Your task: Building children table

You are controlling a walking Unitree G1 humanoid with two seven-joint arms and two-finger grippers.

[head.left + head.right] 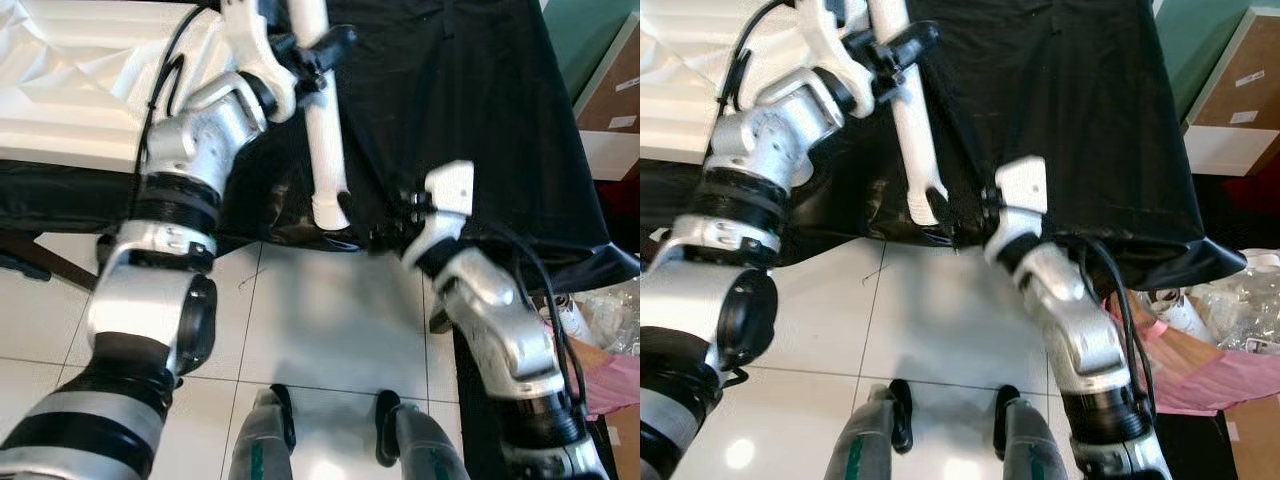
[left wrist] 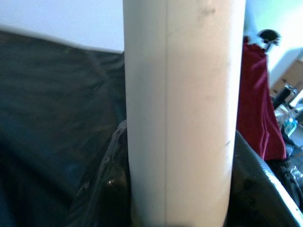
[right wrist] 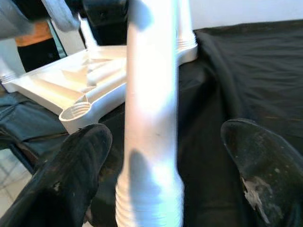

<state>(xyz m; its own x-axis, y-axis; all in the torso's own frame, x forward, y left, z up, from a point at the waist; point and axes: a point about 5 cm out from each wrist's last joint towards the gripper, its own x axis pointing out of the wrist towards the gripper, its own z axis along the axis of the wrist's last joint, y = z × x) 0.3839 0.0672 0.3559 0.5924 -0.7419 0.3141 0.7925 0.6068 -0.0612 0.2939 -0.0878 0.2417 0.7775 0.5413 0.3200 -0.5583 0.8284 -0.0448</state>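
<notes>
Both arms are chunky silver castings split up by black joint rings, with glossy black caps on the big joints. The left arm [image 1: 180, 215] has a black cable looping off its forearm, and the right arm [image 1: 500, 330] has one running down along it too. White plastic wrist housings sit on both. The right gripper's fingers [image 3: 71, 179] are fat black pads, scuffed with pale marks. The grey legs [image 1: 262, 445] show a green stripe.

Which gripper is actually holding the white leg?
The left gripper, clamped on the white table leg near its upper part. The right gripper sits open beside the leg's threaded lower end, not touching.
</notes>
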